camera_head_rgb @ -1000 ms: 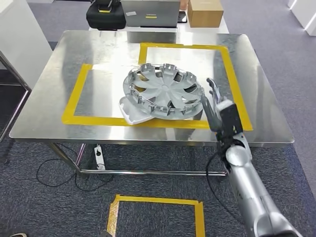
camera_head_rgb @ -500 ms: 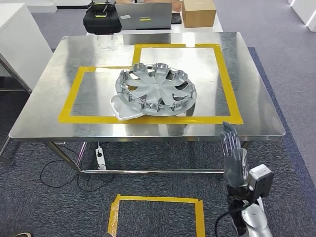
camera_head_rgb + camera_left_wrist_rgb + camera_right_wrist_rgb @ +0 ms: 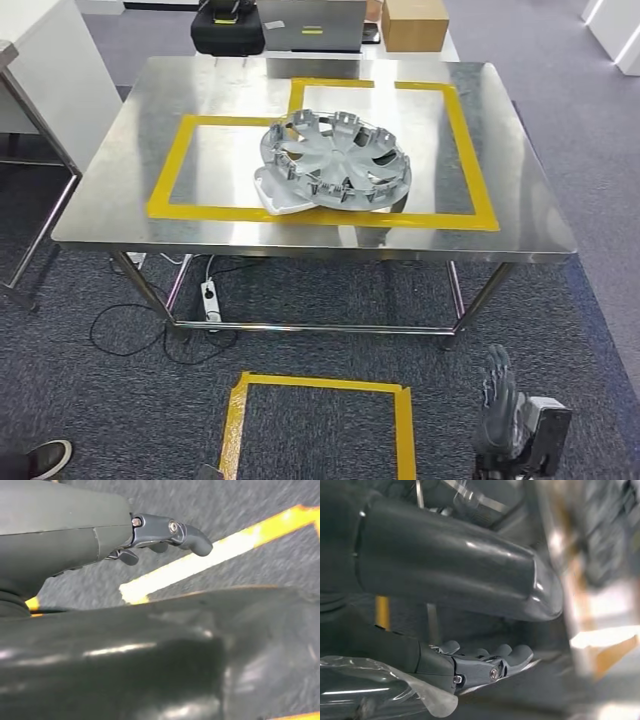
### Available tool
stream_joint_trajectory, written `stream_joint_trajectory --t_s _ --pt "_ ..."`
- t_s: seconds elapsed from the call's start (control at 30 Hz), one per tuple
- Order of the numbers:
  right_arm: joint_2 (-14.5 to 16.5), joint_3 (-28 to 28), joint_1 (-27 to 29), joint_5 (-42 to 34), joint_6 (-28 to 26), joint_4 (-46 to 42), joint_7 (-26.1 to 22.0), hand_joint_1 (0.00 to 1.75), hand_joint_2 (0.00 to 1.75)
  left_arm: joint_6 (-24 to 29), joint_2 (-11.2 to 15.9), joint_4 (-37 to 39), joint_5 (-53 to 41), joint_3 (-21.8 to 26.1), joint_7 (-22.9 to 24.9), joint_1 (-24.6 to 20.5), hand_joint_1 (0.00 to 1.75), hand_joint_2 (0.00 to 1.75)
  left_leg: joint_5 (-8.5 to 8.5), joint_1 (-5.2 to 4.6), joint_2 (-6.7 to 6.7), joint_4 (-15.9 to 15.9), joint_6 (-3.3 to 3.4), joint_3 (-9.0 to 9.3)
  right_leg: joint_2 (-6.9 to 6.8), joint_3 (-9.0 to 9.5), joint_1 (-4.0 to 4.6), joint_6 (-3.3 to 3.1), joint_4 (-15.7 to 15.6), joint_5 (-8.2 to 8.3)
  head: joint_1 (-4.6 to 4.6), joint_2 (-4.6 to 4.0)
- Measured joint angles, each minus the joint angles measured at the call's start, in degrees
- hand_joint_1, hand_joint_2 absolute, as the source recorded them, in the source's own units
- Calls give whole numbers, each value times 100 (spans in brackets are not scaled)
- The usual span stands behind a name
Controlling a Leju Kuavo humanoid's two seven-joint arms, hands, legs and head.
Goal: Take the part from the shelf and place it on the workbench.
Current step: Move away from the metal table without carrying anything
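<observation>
A silver wheel cover (image 3: 336, 160) lies on the steel workbench (image 3: 121, 190), stacked partly over a second, paler cover (image 3: 276, 198) whose rim pokes out at its near left. Both sit across the near line of the yellow tape frames. My right hand (image 3: 499, 405) hangs low at the bottom right, well below and in front of the bench, fingers straight and apart, holding nothing. In the right wrist view the right hand (image 3: 482, 662) shows its fingers extended and empty. In the left wrist view my left hand (image 3: 166, 535) hangs over carpet and yellow tape, fingers loose and empty.
A yellow tape square (image 3: 317, 420) marks the carpet in front of the bench. A power strip and cables (image 3: 207, 298) lie under the bench. A laptop (image 3: 311, 22), black bag (image 3: 226, 25) and cardboard box (image 3: 413, 22) sit behind. A white cabinet (image 3: 45, 80) stands at left. A shoe (image 3: 45, 458) shows at the bottom left.
My right hand left the wheel cover's right rim and dropped down to hang beside my body. The camera has pulled back and shifted, so the bench sits farther away.
</observation>
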Motion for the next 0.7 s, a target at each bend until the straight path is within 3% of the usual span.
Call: stream_joint_trajectory --t_s 0.03,0.07,0.1,0.13,0.2,0.23,0.3,0.37,0.4,0.43,0.5,0.53,0.57,0.6,0.63,0.7 --pt "71 -186 4 107 -78 174 25 0 0 6 -13 0 9 34 32 13 0 0 64 -3 7 7 1 -86 1 -30 -2 18 363 -200 8 0" --pt "133 -381 3 281 -159 379 19 0 0 13 -25 0 17 69 56 29 0 0 126 -4 14 20 -5 -174 1 -8 -4 34 621 -249 11 0" --pt "186 -575 -6 514 -253 599 -5 0 0 16 -35 0 26 103 71 42 0 0 182 -3 21 41 -16 -263 0 92 -6 45 715 -158 15 0" --pt "234 -776 -26 769 -336 838 -35 0 0 19 -45 0 33 136 79 52 0 0 230 1 25 71 -31 -353 -1 294 -11 52 604 8 15 0" --pt "312 -1208 -109 1222 -406 1370 -91 0 0 21 -64 -1 34 200 85 58 0 0 296 -3 29 161 -77 -496 0 942 -24 55 -105 182 22 0" --pt "338 -1428 -180 1394 -402 1655 -118 0 0 23 -72 -2 30 227 85 58 0 0 323 -12 30 209 -107 -547 5 1254 -26 42 -521 134 23 0" --pt "363 -1895 -369 1782 -466 2327 -201 0 0 34 -82 -4 12 267 86 54 0 0 394 -27 39 272 -171 -618 15 1540 -15 -4 -1017 -34 30 0" --pt "365 -2336 -526 2307 -712 3076 -292 0 0 45 -87 -4 -4 328 87 57 0 0 432 -19 36 299 -243 -667 2 1471 -17 -93 -1085 -33 35 0" --pt "357 -2515 -596 2586 -869 3446 -314 0 0 45 -87 -4 -8 360 86 67 0 0 328 -9 27 360 -281 -697 -11 1429 -21 -153 -1090 6 28 0" --pt "337 -2655 -672 2839 -1008 3811 -299 0 0 45 -85 -4 -9 387 85 80 0 0 119 1 18 506 -317 -735 -23 1378 -26 -212 -1097 61 23 0" --pt "281 -2826 -843 3293 -1224 4497 -183 0 0 43 -80 -4 -11 426 79 90 0 0 -488 21 10 1099 -374 -844 -31 1245 -15 -280 -1094 179 5 0" --pt "248 -2863 -921 3481 -1282 4814 -91 0 0 37 -76 -4 -13 449 74 86 0 0 -708 25 9 1450 -390 -885 -32 1175 -5 -290 -1090 242 3 0" --pt "218 -2878 -992 3649 -1321 5099 25 0 0 29 -73 -4 -16 473 69 79 0 0 -792 26 8 1720 -398 -887 -39 1108 4 -289 -1081 305 2 0" --pt "187 -2878 -1060 3802 -1340 5366 164 0 0 19 -68 -4 -19 493 63 74 0 0 -731 27 8 1835 -395 -824 -46 1034 13 -288 -1067 368 2 0" --pt "157 -2872 -1130 3937 -1346 5610 337 0 0 10 -63 -4 -25 508 59 70 0 0 -571 26 6 1755 -379 -679 -50 959 22 -285 -1048 429 2 0" --pt "108 -2844 -1254 4186 -1320 6026 764 0 0 -2 -46 -4 -53 518 56 60 0 0 -267 16 -4 1077 -311 -159 -52 803 42 -271 -999 534 2 0"
